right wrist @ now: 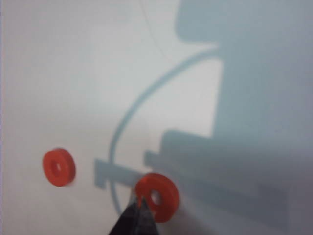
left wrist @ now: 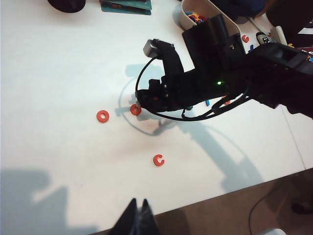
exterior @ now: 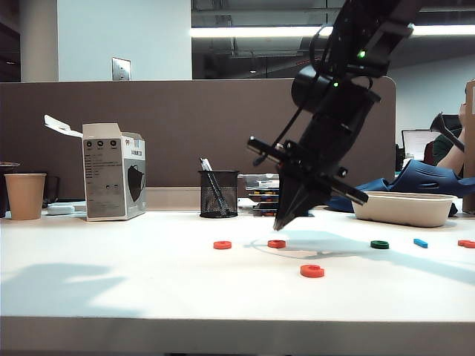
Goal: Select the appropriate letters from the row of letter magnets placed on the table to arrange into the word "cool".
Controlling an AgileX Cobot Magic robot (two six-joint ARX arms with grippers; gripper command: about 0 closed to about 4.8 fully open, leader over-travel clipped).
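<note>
Right claw (exterior: 280, 222) is hanging tip-down over the worktop (exterior: 111, 289), jaws pressed together and pinching nothing, its point hovering a little above the middle red-orange O (right wrist: 156, 197). The tip is not touching the ring; the right wrist view is blurred.

Left claw (left wrist: 138, 219) is parked near the worktop's front edge, well apart from the pieces, jaws together, empty.

A second red-orange O (exterior: 222, 245) is lying to the left of the first; the red-orange C (exterior: 312, 271) is lying nearer the front edge. Dark green ring (exterior: 379, 244) and light-blue bar (exterior: 421, 242) are waiting off to the right.

Risks, as I judge them: shut jaws can only nudge, so the O may be skidding off line or flipping under a glancing push; the pieces are thin and slick.

Hard to read: the arm is covering part of the row in the left wrist view, and the red piece (exterior: 467, 243) at the right edge is being cut off.
</note>
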